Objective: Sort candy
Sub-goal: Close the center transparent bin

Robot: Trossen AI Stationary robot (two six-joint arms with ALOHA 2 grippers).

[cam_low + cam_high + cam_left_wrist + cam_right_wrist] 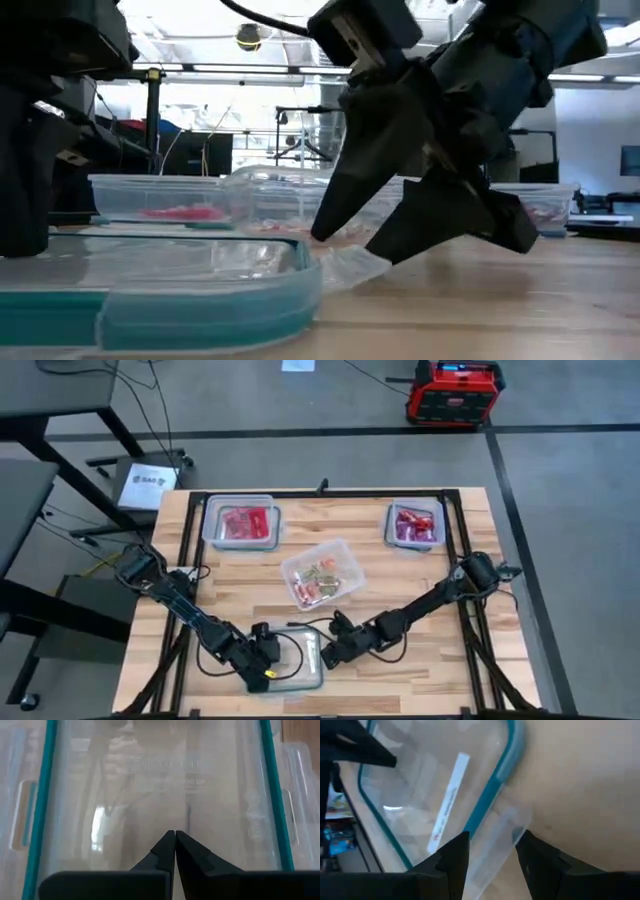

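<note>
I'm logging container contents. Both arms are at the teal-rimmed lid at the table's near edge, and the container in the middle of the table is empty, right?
Not quite. The high view shows the middle container holds mixed candy. The rest stands: the left gripper and right gripper are both at the teal-rimmed lid at the near edge.

Candy, sorted and unsorted, placed relative to the central clear tub (345,552). Mixed red, pink and tan pieces (320,582) lie loose inside it. Red packets (243,523) fill the container to its far left; red-pink packets (413,524) fill the one to its far right.
</note>
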